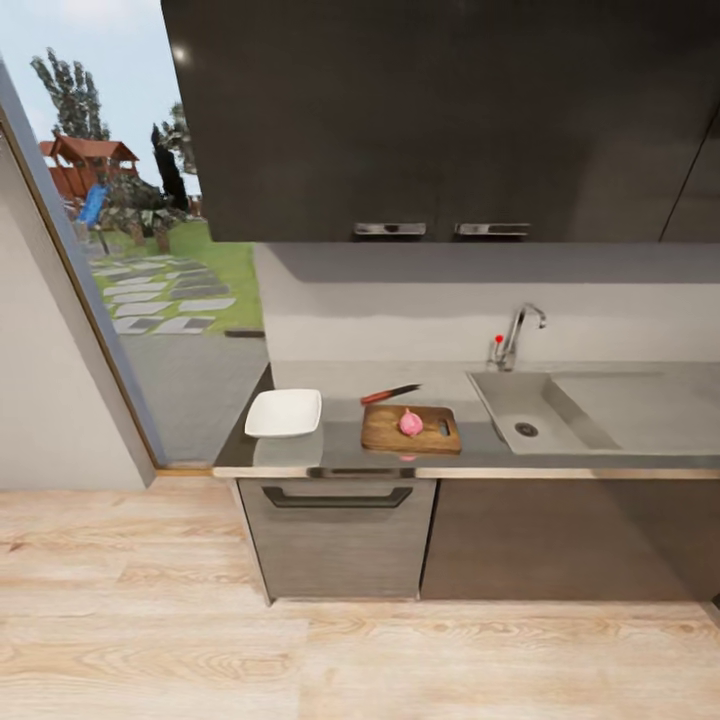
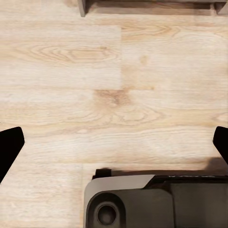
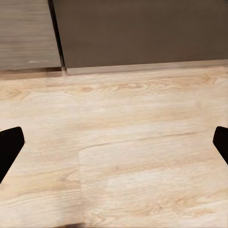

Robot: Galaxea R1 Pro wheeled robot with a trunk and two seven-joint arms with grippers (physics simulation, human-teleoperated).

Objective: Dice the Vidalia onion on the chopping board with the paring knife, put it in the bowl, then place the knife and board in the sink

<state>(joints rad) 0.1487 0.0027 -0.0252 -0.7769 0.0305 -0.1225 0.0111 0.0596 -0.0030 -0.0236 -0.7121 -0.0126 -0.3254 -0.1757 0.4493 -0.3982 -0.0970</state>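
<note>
A pinkish-red Vidalia onion (image 1: 410,422) rests on the brown chopping board (image 1: 411,429) on the grey countertop (image 1: 340,447). Just behind the board lies the red-handled paring knife (image 1: 389,394). Left of the board sits the white square bowl (image 1: 284,413). The steel sink (image 1: 535,412) with its chrome tap (image 1: 516,338) is to the right, its basin holding nothing. My left gripper (image 2: 114,145) is open over the wooden floor, fingertips (image 2: 9,147) spread wide. Over floor near the cabinet base my right gripper (image 3: 114,145) also stands open.
Dark upper cabinets (image 1: 440,120) hang over the counter. Below it are a drawer front with a bar handle (image 1: 337,497) and a dark cabinet door (image 1: 560,540). A glass door (image 1: 150,300) to the left shows a garden. Part of my base (image 2: 156,202) appears under the left gripper.
</note>
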